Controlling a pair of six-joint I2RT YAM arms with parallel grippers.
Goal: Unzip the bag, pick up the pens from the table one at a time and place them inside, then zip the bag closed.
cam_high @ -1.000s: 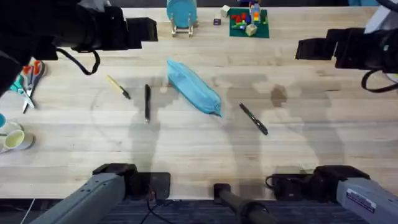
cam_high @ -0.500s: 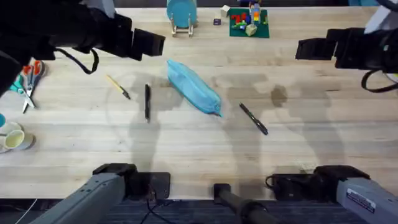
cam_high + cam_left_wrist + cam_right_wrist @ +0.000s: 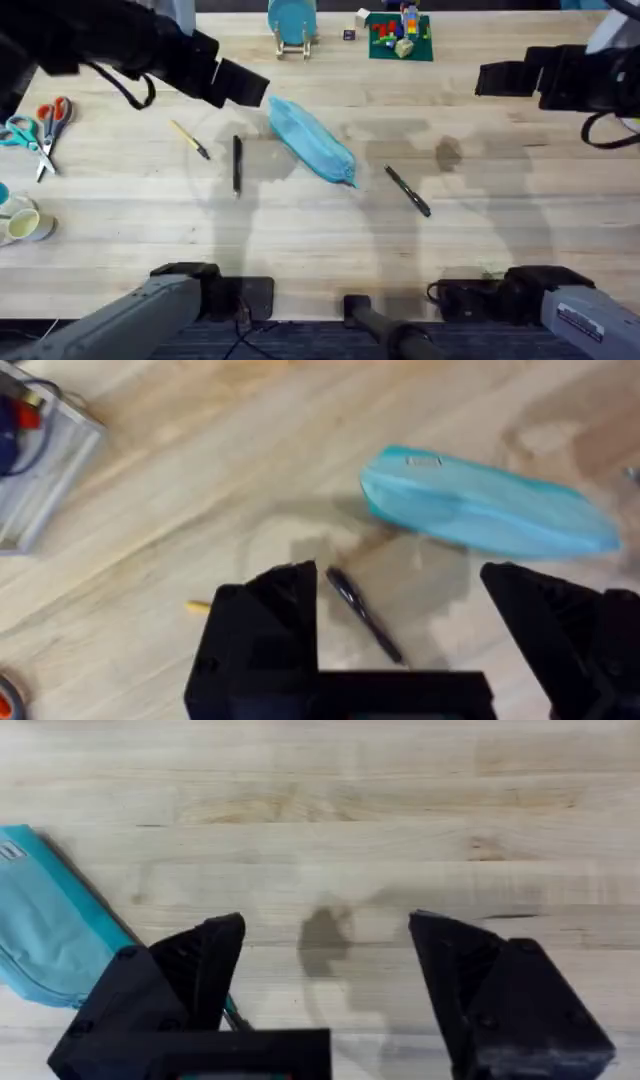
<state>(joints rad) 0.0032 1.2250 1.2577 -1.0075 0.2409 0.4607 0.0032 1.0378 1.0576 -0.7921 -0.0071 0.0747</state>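
Over the last second the left tool (image 3: 250,85) has travelled from the upper left of the overhead frame toward the centre and now hangs just beside the upper end of the pencil pouch (image 3: 312,141). Its fingers are spread (nothing between them). The pouch lies diagonally at mid-desk (image 3: 320,250), still zipped, I judge. One black pen (image 3: 237,164) lies to its left, the other pen (image 3: 408,190) to its right. The right tool (image 3: 325,970), also spread, waits at the upper right. Unzipping seems about to start.
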